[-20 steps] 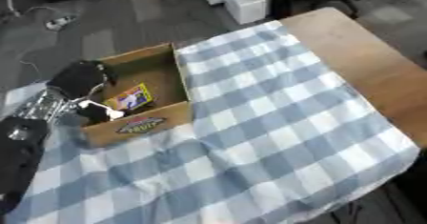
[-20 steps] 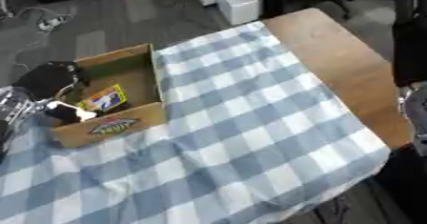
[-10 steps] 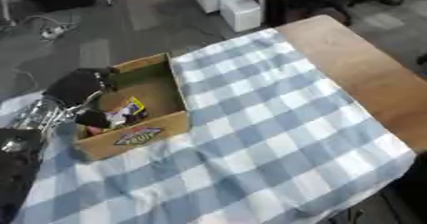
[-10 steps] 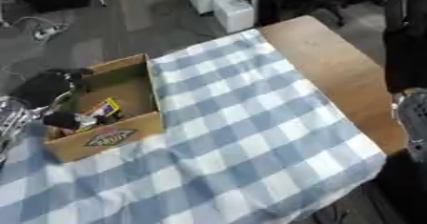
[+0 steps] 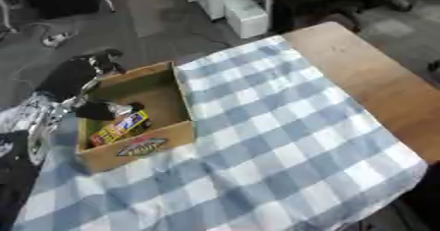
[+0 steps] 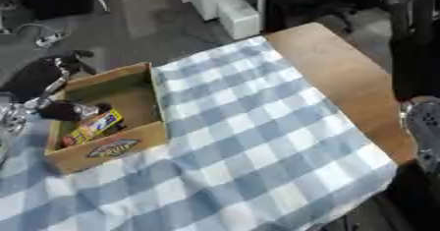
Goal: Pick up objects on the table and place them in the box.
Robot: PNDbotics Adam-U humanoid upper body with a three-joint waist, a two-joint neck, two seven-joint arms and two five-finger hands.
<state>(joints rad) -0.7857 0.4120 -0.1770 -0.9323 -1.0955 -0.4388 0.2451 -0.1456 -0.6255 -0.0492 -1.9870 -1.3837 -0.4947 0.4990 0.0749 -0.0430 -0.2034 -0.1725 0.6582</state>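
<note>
Left hand (image 5: pixel 73 75) over the box (image 5: pixel 163 136), grip unclear; yellow packet (image 5: pixel 120 127) just below, probably light and crinkly, best pinched across its narrow sides

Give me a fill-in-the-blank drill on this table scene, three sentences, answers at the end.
1. The cardboard box stands on a blue and white ____ cloth.
2. The yellow packet lies ____ the box.
3. The left robot hand is at the box's ____ side.

Missing words: checked; inside; left
</note>
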